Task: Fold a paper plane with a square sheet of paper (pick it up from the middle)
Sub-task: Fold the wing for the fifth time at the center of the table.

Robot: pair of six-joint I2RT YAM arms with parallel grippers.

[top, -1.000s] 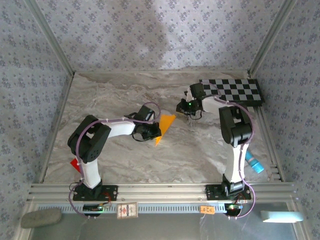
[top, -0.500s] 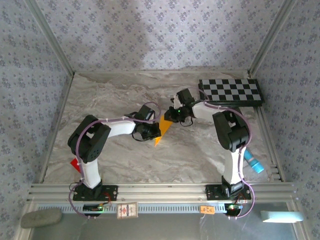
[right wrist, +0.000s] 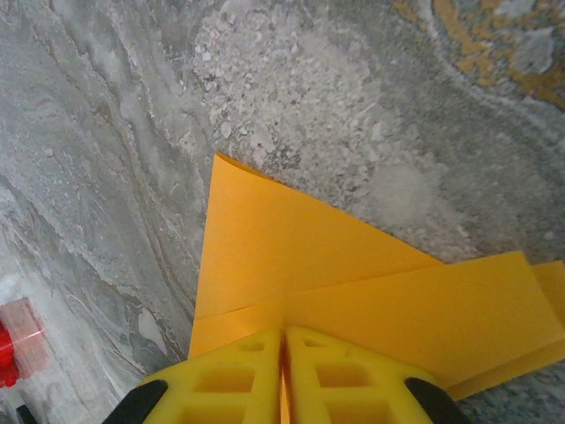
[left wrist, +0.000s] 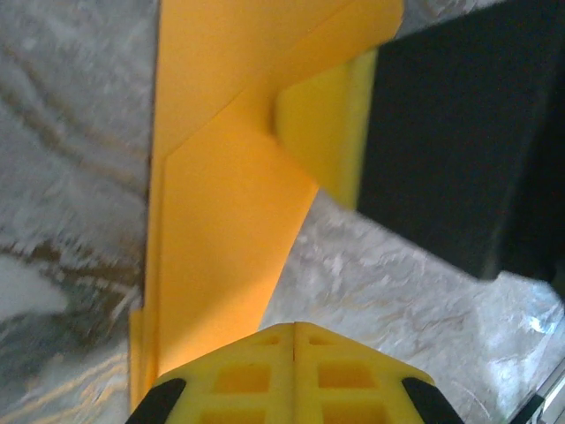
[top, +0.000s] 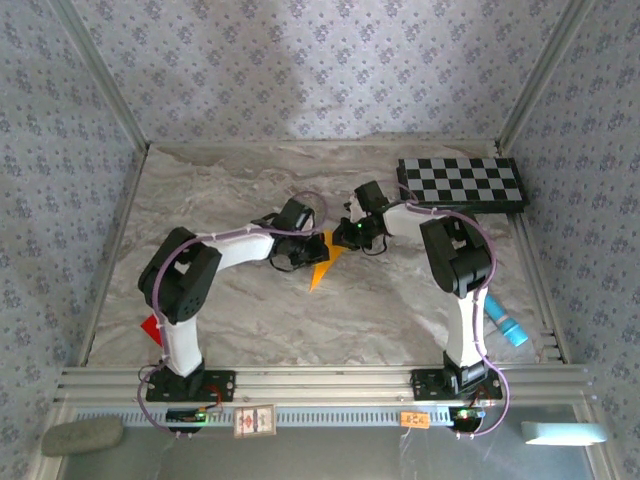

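Swung in from beside the checkerboard (top: 462,181) since a second ago: right gripper (top: 345,238), jaws slightly open at the paper plane's (top: 322,268) far edge. Left gripper (top: 303,248) just opposite, jaws together, tips over the plane, flat mid-desk.

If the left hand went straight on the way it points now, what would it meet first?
Probably the folded paper just ahead, though depth is hard to judge.
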